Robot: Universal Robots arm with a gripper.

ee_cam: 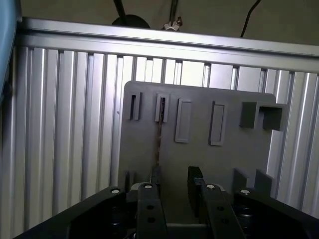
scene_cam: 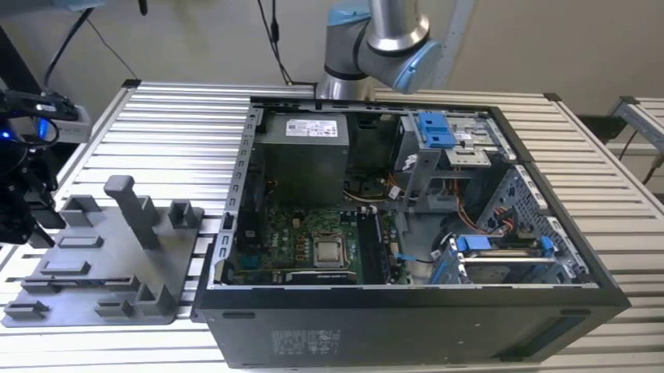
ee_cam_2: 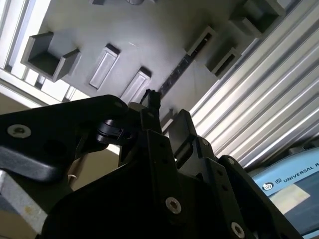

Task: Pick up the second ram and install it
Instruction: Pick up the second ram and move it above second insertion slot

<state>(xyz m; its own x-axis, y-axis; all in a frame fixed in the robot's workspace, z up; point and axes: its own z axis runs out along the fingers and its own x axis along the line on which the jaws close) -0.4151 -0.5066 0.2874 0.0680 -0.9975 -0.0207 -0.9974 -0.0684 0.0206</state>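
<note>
The second ram (ee_cam: 159, 135) is a thin dark stick seen edge-on, standing in a narrow slot of the grey plastic tray (ee_cam: 234, 149). In the second wrist view the ram (ee_cam_2: 177, 74) runs as a dark line across the tray (ee_cam_2: 149, 35). My gripper (ee_cam: 175, 183) hovers over the tray's near part, open, with nothing between its fingers. One finger (ee_cam: 155, 180) lines up with the stick's near end, and the other finger (ee_cam: 195, 180) stands off to the side. The gripper (ee_cam_2: 167, 117) sits just short of the ram's end.
The open computer case (scene_cam: 415, 311) lies at the exterior view's right, with the motherboard (scene_cam: 311, 249) and memory slots (scene_cam: 368, 241) inside. The tray (scene_cam: 93, 272) with upright posts (scene_cam: 130, 206) lies on a ribbed aluminium table (scene_cam: 176, 124). The dark wrist assembly (scene_cam: 23, 194) hangs over the tray's left edge.
</note>
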